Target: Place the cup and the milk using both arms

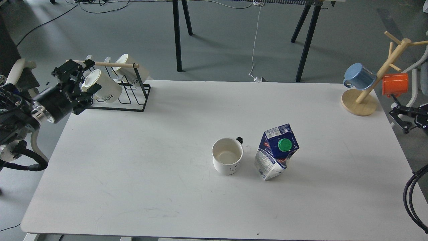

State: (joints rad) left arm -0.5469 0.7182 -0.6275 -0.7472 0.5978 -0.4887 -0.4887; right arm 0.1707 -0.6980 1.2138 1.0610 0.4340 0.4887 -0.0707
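Note:
A white cup (pixel 227 160) with a black handle and a smiley face stands upright at the middle of the white table (pixel 150 187). A dented blue-and-white milk carton (pixel 275 157) with a green cap stands just right of the cup. My left gripper (pixel 78 83) is open and empty at the table's far left edge, in front of the mug rack and far from the cup. My right gripper (pixel 397 115) is open and empty beyond the table's right edge, far from the carton.
A black wire rack (pixel 130 100) holding two white mugs stands at the back left corner. A wooden mug tree (pixel 359 100) with a blue mug and an orange mug stands at the back right. A black cable (pixel 409 197) loops at the right edge.

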